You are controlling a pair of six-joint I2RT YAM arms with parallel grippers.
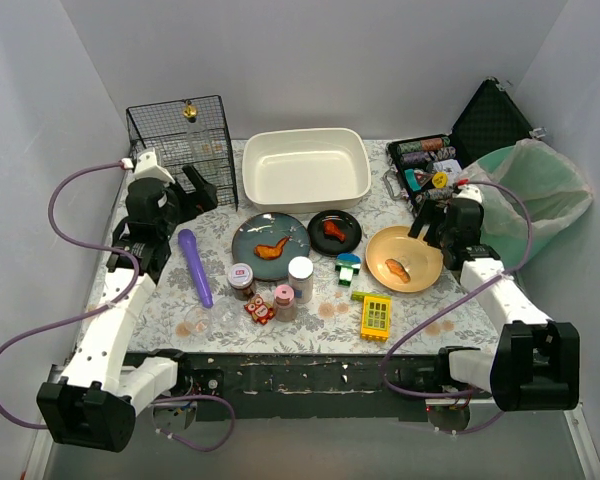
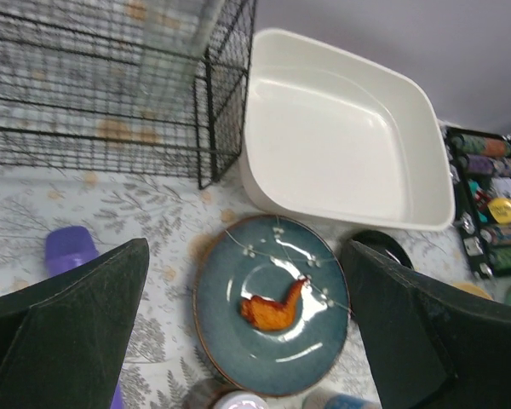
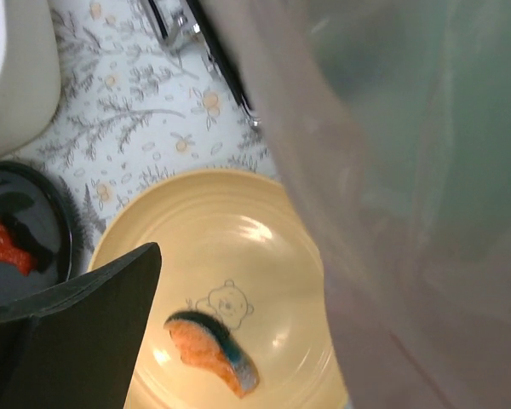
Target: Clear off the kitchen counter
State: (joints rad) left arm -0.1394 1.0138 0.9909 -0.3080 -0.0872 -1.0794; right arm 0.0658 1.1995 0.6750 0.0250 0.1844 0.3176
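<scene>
Your left jaws hung wide, empty, over the blue plate (image 2: 230,341); a clumsy rim grab could have spilled its food (image 2: 272,308). Your right jaws' spread was wide too.

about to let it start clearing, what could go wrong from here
The plastic bag hangs right against the right gripper, hiding one finger in the wrist view; it could snag when the arm moves.
The toy food on the blue plate and the yellow plate lies loose and may slide off if a plate tilts.
The small jars crowd the blue plate's near edge; the left gripper could knock them.
</scene>
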